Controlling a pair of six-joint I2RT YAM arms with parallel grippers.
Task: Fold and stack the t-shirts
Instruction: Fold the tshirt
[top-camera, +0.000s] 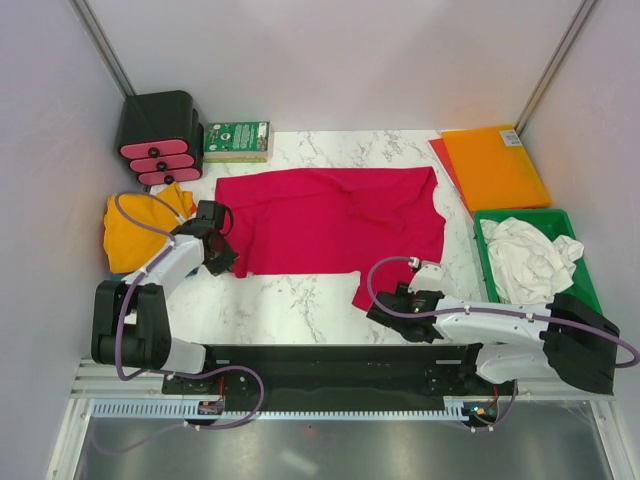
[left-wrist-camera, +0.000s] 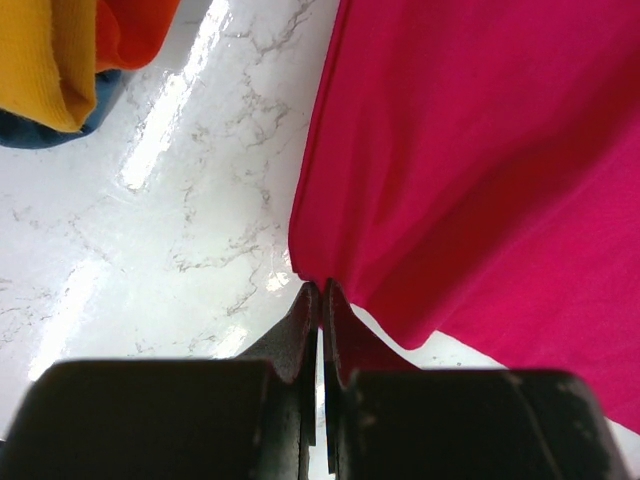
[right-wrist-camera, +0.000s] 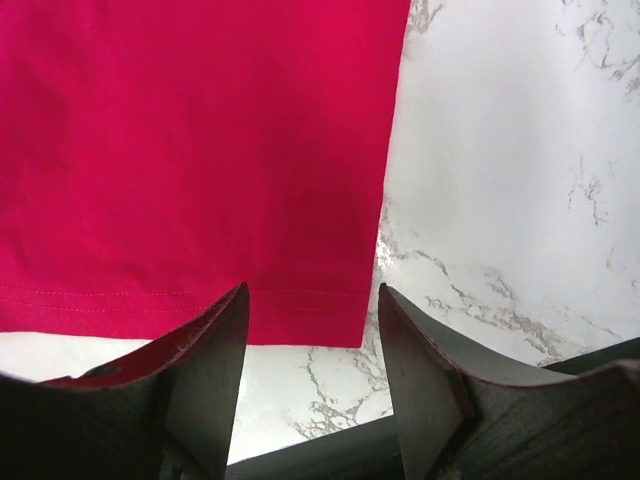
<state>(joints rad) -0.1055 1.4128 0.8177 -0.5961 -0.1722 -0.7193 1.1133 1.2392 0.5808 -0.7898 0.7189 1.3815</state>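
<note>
Three t-shirts are in sight. Far left, the yellow t-shirt (top-camera: 135, 235) lies bunched at the left edge of the desk (top-camera: 300, 305), and my left wrist view shows blue cloth (left-wrist-camera: 40, 135) under it. Just to its right, my left gripper (top-camera: 225, 262) is closed tight on the near left corner of the crimson t-shirt (top-camera: 330, 215). In the wrist view the cloth gathers to a point right at my pressed-together fingers (left-wrist-camera: 295, 332).

The crimson t-shirt lies spread across the middle of the desk, wrinkled, with one flap reaching toward me at its right end. My right gripper (top-camera: 383, 303) hangs low over that flap with its fingers (right-wrist-camera: 215, 350) held partly apart. In the wrist view the stitched hem and its right corner lie between them, but I cannot tell whether they touch the cloth.

Further right, the white t-shirt (top-camera: 525, 258) sits crumpled in a green tray (top-camera: 585, 275), and an orange sheet (top-camera: 495, 165) lies flat behind the tray.
</note>
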